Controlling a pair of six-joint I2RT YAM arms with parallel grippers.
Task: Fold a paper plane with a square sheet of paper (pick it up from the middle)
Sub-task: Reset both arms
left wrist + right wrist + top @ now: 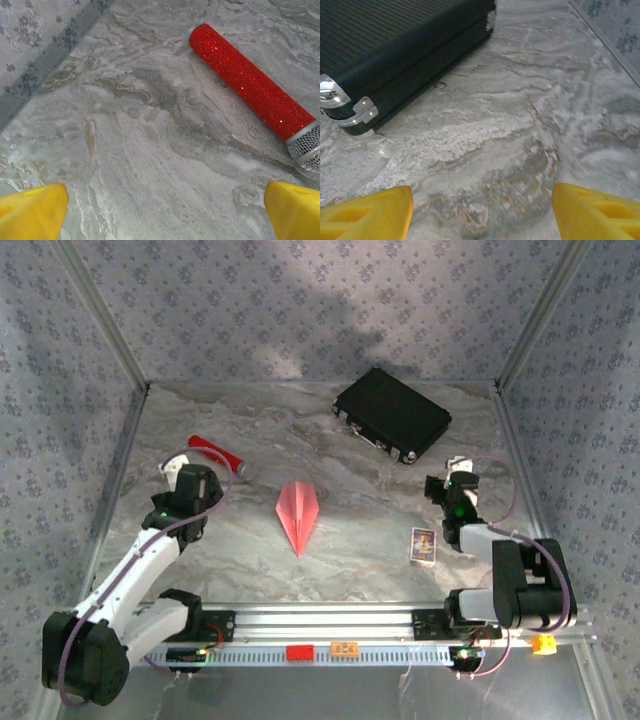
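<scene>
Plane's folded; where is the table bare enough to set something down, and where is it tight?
Bare marble lies between the paper plane and the small card, and at the back, left of the black case. It is tighter around the left hand, beside the red cylinder, and between the right hand and the case.

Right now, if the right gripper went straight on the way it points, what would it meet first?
Probably the bare table top: the black case lies off the path of the right gripper, on the wrist picture's left. The middle and right run over bare table. Depth is unclear.
</scene>
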